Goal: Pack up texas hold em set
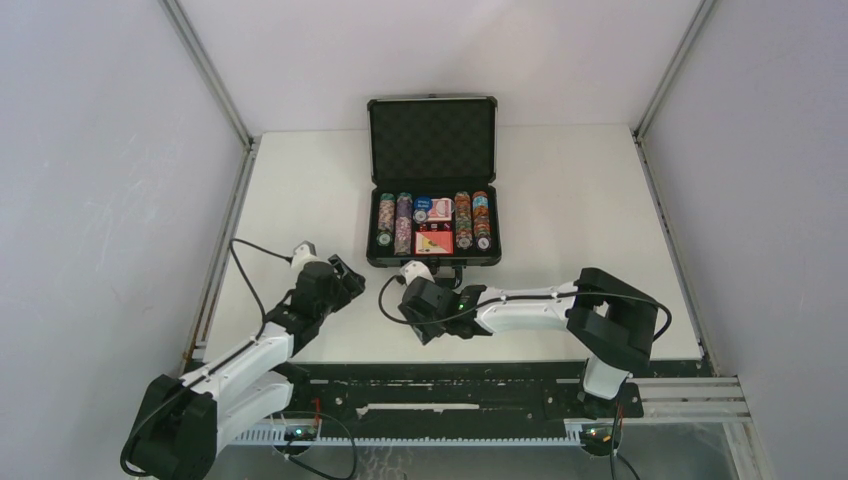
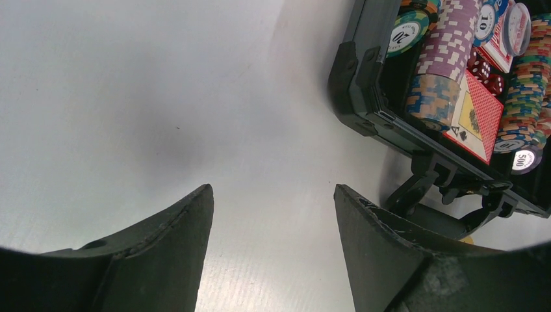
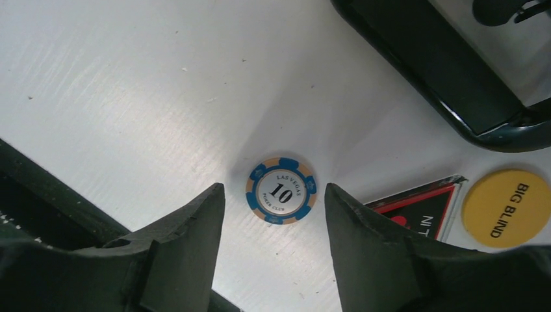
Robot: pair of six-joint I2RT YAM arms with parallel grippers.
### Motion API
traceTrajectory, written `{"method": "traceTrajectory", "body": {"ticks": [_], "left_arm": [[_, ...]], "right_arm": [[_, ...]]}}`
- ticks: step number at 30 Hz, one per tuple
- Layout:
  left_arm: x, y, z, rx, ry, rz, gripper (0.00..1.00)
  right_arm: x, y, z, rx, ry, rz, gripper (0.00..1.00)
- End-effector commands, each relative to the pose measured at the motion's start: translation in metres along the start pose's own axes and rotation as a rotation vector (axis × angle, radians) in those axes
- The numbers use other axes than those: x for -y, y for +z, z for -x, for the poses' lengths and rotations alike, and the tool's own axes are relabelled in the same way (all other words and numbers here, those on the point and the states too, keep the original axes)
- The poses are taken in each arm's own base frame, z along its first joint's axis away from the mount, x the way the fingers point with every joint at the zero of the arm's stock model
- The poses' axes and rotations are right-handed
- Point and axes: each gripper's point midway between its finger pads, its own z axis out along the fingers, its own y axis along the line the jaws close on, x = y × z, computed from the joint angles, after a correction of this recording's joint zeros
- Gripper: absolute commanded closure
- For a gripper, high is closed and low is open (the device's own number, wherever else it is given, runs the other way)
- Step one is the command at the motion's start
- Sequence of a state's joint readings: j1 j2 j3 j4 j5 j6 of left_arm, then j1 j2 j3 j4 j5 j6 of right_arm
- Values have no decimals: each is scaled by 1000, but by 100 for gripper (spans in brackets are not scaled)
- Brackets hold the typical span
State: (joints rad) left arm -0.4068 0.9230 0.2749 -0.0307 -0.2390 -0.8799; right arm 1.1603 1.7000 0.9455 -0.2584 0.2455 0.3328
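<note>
Lying flat on the table (image 3: 130,78), the blue 10 chip (image 3: 281,190) is framed by the right gripper (image 3: 273,190), its jaws spread and empty. Such a thin disc is easily skidded instead of pinched. The BIG BLIND button (image 3: 510,208) nearby could be knocked, and the case handle (image 3: 448,71) crowds the far side. Bare table is seen under the left gripper (image 2: 273,192) — likewise spread and empty — beside the open case (image 2: 354,78).

The open briefcase (image 1: 432,140) holds poker chips (image 1: 403,225) and red card boxes (image 1: 434,241).

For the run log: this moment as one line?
case: open, chips inside | blue 10 chip: loose on table | right claw: open either side of it, not gripping | BIG BLIND button: on table | left claw: open, empty
</note>
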Motion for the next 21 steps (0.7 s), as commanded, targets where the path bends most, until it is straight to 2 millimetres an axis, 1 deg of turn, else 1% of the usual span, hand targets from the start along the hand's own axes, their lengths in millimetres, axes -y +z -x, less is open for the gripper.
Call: {"method": "traceTrajectory", "body": {"ticks": [1, 8, 11, 13, 16, 21], "left_arm": [[23, -3, 17, 39, 13, -64, 27], [25, -5, 18, 43, 10, -76, 27], [25, -5, 18, 45, 10, -77, 27], [25, -5, 18, 43, 11, -78, 27], [25, -5, 18, 42, 12, -77, 28], [25, -5, 18, 44, 11, -80, 28]], "right_arm": [[-9, -3, 4, -5, 29, 52, 36], [-6, 2, -8, -59, 38, 47, 36], [-6, 4, -10, -67, 42, 46, 31], [-9, 3, -9, -65, 41, 61, 29], [-10, 2, -8, -71, 40, 68, 35], [-10, 2, -11, -105, 30, 64, 36]]}}
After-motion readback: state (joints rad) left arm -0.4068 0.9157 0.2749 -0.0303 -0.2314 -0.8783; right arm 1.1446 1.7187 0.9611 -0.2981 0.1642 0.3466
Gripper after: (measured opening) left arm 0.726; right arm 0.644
